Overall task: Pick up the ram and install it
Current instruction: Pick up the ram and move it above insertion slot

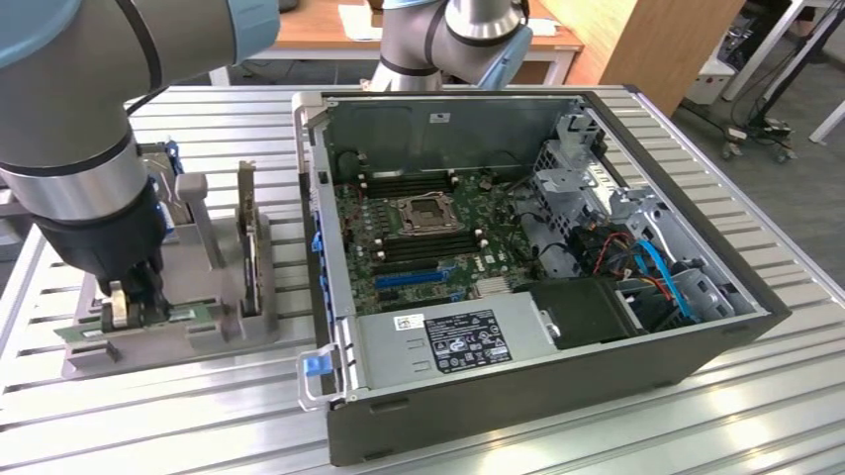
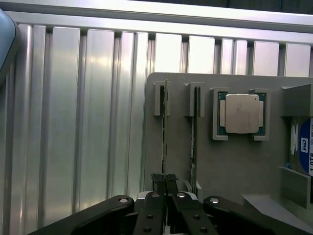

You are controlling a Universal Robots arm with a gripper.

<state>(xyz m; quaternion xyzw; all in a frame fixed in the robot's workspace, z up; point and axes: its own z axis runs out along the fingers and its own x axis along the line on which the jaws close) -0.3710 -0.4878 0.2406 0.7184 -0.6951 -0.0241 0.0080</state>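
Observation:
Two rams are on edge, one in a slot of a grey holder point(image 2: 230, 166) and one just above its slot. My gripper point(image 2: 164, 180) is shut on the middle of one ram point(image 2: 165, 127), which is lifted just out of its slot. The other ram point(image 2: 195, 122) stands beside it, untouched. In the exterior view my gripper point(image 1: 137, 307) is down at the holder point(image 1: 198, 341), at that view's left, well apart from the open computer case point(image 1: 528, 396). The motherboard point(image 1: 422, 228) lies exposed inside the case, with dark memory slots on either side of the processor socket.
On the holder, a silver processor point(image 2: 241, 113) lies in a recess and a hard drive point(image 2: 304, 147) with a blue-white label sits past it. A tall dark card point(image 1: 247, 233) stands on edge between my gripper and the case. The table point(image 2: 73, 122) is ribbed aluminium.

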